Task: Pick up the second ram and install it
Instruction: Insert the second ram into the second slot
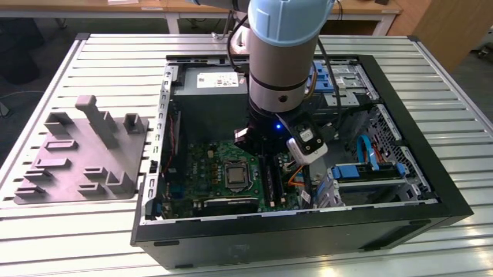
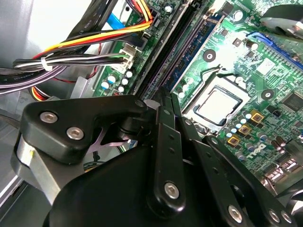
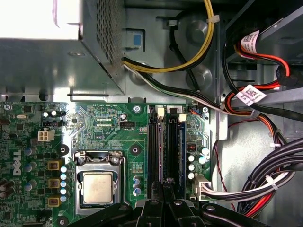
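Setting: an open computer case (image 1: 292, 236) lies on its side on a slatted table (image 1: 419, 69), and the arm (image 1: 281, 57) reaches straight down into it.
Gripper: the gripper (image 2: 164, 94) is low inside the case, with its tips right over the memory slots (image 3: 173, 142), about level with the middle of the CPU socket (image 3: 98, 187).
Jaws: drawn close together, the two fingers meeting in a narrow point. They look clamped on a thin card edge, though from here I can't swear that anything sits between them.
Second ram: a slim greyish strip, which I take for the second ram (image 3: 164, 149), runs edge-on from the fingertips along the line of the slots, toward the white latches at their far end. I cannot tell whether it is fully seated.
Motherboard: the green motherboard (image 3: 109, 123) lies flat in the case. The socket sits just beside the slots, its metal lid shut over the chip.
Power supply: the grey power supply (image 1: 204, 95) sits beyond the slots' far end.
Cables: black, red and yellow cables (image 3: 265, 184) run past the slots on the side away from the socket.
Drive brackets: blue-tabbed drive brackets (image 1: 320, 78) sit at the case's side toward the exterior view's right.
Plate: a grey moulded plate (image 1: 85, 156) with upright blocks lies on the table at the exterior view's left, well apart from the gripper.
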Available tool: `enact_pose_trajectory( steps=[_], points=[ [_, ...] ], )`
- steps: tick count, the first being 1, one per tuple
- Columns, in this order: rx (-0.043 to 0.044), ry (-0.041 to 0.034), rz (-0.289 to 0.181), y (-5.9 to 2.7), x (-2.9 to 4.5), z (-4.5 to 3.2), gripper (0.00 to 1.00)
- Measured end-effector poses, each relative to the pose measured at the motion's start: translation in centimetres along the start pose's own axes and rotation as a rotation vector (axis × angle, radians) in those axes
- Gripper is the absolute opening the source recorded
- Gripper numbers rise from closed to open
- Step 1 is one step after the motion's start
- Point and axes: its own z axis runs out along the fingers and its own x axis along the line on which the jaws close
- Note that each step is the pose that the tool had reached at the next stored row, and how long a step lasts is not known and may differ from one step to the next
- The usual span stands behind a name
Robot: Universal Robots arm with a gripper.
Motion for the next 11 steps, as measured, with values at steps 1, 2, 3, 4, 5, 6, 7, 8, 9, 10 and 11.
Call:
enact_pose_trajectory(
  steps=[1,2,3,4,5,6,7,8,9,10,11],
  points=[
    [0.0,0.0,0.0,0.0,0.0,0.0,0.11],
    [0.0,0.0,0.001,0.0,0.0,0.0,0.11],
    [0.0002,-0.0001,0.003,0.0,0.0,0.0,0.11],
    [0.0003,-0.0001,0.005,0.0,0.0,0.0,0.11],
    [0.0004,-0.0001,0.007,0.0,0.0,0.0,0.11],
    [0.0004,-0.0001,0.007,0.0,0.0,0.0,0.11],
    [0.0003,-0.0001,0.007,0.0,0.0,0.0,0.11],
    [0.0002,-0.0002,0.007,0.0,0.0,0.0,0.11],
    [-0.0001,-0.0002,0.007,0.0,0.0,0.01,0.11],
    [-0.0002,-0.0001,0.007,0.0,0.0,0.03,0.11],
    [-0.0003,-0.0002,0.007,0.0,0.0,0.06,0.11]
  ],
)
